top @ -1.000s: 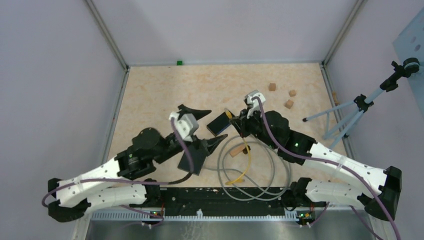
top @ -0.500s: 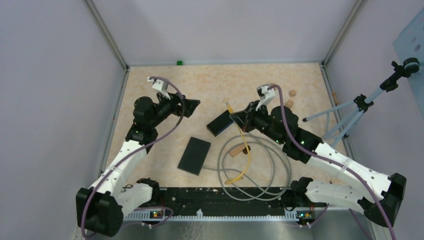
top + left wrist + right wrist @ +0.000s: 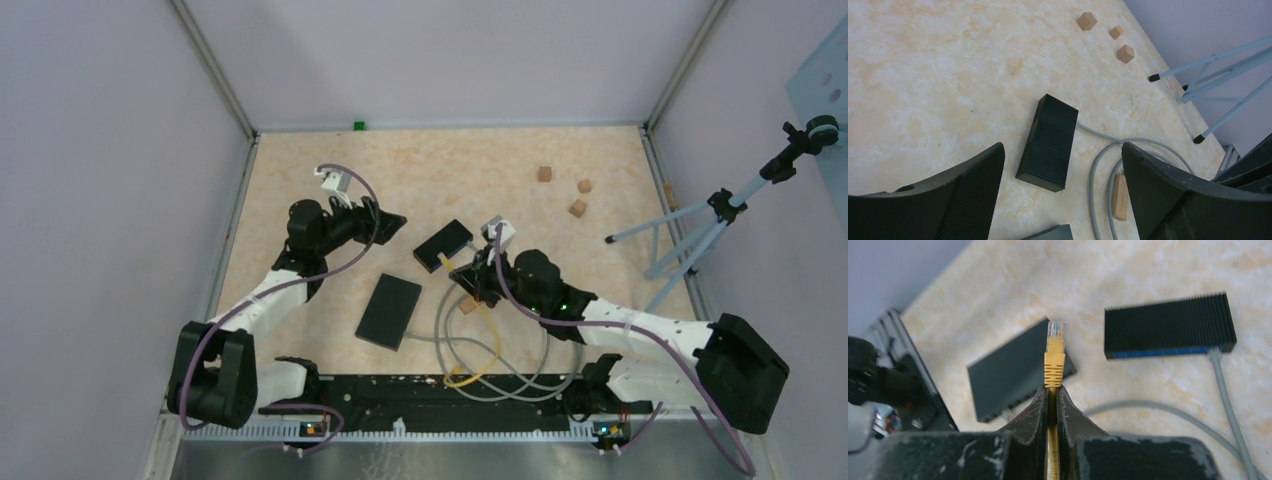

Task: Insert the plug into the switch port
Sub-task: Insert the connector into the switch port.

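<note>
My right gripper (image 3: pixel 468 272) is shut on a yellow cable just behind its plug (image 3: pixel 1054 347). The plug's clear tip points out ahead, above the table. A ribbed black switch box (image 3: pixel 1170 322) with a blue front face lies ahead to the right, with a grey cable in one end. In the top view the switch (image 3: pixel 443 245) sits just beyond the right gripper. In the left wrist view the switch (image 3: pixel 1048 142) lies between my fingers, further out. My left gripper (image 3: pixel 385 225) is open and empty, left of the switch.
A flat dark box (image 3: pixel 390 310) lies near the middle, also in the right wrist view (image 3: pixel 1018 367). Grey cable loops (image 3: pixel 520 345) and a small wooden stick (image 3: pixel 467 305) lie at the front. Three wooden cubes (image 3: pixel 578 208) and a tripod (image 3: pixel 700 225) are at the right.
My left arm swung from over the flat box to the back left and came down. My right gripper came down with the yellow plug.
</note>
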### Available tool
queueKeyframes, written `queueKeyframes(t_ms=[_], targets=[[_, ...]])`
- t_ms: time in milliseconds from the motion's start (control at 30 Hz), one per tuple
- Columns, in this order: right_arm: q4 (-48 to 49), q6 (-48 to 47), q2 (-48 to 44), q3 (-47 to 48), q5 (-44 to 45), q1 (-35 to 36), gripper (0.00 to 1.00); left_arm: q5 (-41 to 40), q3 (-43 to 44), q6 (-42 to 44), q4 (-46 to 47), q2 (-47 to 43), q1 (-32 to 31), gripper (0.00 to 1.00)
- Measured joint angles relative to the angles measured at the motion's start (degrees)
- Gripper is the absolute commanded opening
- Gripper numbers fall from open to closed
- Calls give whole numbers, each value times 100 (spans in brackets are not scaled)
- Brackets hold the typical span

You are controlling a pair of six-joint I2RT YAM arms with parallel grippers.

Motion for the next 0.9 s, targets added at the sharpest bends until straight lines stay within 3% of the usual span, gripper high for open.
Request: queueKeyframes(t_ms=[400,600,900], targets=[[-1392,-809,962,243,754,-11,0,175,22,42,769,1744,-256,88],[-1561,-1215,1733,566,1193,-15,0,153,562,208,785,2597,-361,85],[-1565,-1644,2496,1261,1357,-127,0,151,828,656,1185,3167,-597,79]])
